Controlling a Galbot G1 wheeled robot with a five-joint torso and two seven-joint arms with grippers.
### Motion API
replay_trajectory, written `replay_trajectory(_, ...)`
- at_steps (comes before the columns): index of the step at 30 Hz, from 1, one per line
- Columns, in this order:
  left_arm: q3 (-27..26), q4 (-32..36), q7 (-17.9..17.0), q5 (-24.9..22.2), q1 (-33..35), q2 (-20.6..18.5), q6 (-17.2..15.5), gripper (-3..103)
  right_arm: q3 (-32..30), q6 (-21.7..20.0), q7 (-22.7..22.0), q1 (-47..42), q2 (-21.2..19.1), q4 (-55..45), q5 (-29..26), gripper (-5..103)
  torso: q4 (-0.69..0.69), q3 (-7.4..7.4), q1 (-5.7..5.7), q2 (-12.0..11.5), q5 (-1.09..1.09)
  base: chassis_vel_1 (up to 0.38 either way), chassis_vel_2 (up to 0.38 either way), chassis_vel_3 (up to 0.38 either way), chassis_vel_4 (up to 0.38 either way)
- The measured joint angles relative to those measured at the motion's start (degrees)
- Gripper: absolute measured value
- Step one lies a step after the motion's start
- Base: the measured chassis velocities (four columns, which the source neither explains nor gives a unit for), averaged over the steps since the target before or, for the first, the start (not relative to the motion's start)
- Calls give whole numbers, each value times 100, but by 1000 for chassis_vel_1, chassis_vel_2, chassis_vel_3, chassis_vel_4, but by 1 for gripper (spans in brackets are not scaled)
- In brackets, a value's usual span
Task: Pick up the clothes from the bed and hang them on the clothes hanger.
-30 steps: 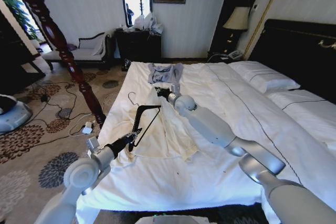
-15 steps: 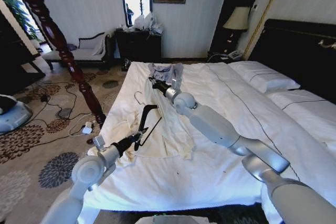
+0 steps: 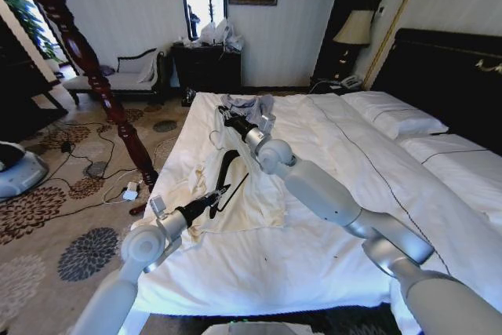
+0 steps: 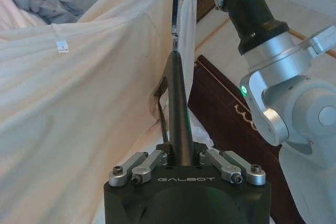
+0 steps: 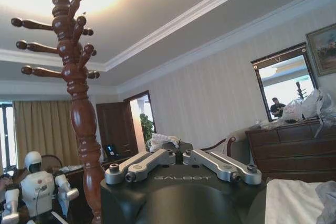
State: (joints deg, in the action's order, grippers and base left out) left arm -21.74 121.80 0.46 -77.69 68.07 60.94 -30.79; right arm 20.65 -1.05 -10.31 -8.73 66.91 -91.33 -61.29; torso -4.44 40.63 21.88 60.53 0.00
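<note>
The cream, thin long-sleeved shirt (image 3: 239, 194) lies along the near-left part of the big white-sheeted bed (image 3: 329, 256), its upper end lifted off the sheet; the slim black shoulder-shaped hanger (image 3: 227, 174) w/ silver wire hook (image 3: 213, 136) sits inside/against the fabric, tilted up toward the far end of the bed. Left gripper (image 3: 217, 195) reaches in from the bed's near-left edge; its fingers are narrow, clamped on one black arm of the hanger, seen plainly in the left wrist view (image 4: 180, 153), cream cloth draped beside the bar. Right gripper (image 3: 226, 118) is stretched far over the bed, above the shirt's top end, near the hook; fingers pinch a bit of the cream cloth, which shows bunched between them in the right wrist view (image 5: 164, 141). A smaller blue-grey garment (image 3: 249, 106) lies crumpled just beyond, at the bed's far edge; a tall reddish-brown turned wooden post (image 3: 86, 64) stands on the carpet, left of the bed.
</note>
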Motion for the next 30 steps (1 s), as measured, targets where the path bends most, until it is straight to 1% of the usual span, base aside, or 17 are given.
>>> replay_trajectory(4,27,-39,155,20,-69,-76,-19,20,-37,87,10,-27,-20,0,-22,1,-2,0,0,0,0,0,0,0,0)
replay_trajectory(12,82,-59,240,100,-44,-183,-16,20,-160,214,153,33,45,397,65,1,-2,0,0,0,1,0,0,0,0)
replay_trajectory(16,124,-102,286,183,-87,-170,20,20,-232,283,179,79,140,473,58,1,1,0,0,0,0,0,0,0,0)
replay_trajectory(19,106,-146,335,241,-138,-110,73,20,-278,309,173,65,128,328,-24,1,1,0,1,0,-1,0,0,0,0)
replay_trajectory(21,27,-222,411,276,-220,-32,136,20,-312,326,157,-20,-9,32,-197,1,1,0,0,0,0,0,0,0,0)
replay_trajectory(22,-28,-279,454,291,-269,13,186,20,-328,327,131,-97,-115,-172,-302,1,-2,0,0,0,0,0,0,0,0)
replay_trajectory(24,-59,-313,481,293,-296,41,217,20,-338,327,112,-147,-182,-297,-356,1,-3,0,0,0,0,0,0,0,0)
replay_trajectory(26,-164,-395,597,325,-383,129,325,20,-388,325,-19,-383,-388,-679,-517,1,-2,0,0,0,0,0,0,0,0)
replay_trajectory(30,-205,-417,677,382,-466,163,407,20,-389,313,-97,-660,-596,-925,-526,1,-1,0,0,0,1,0,0,0,0)
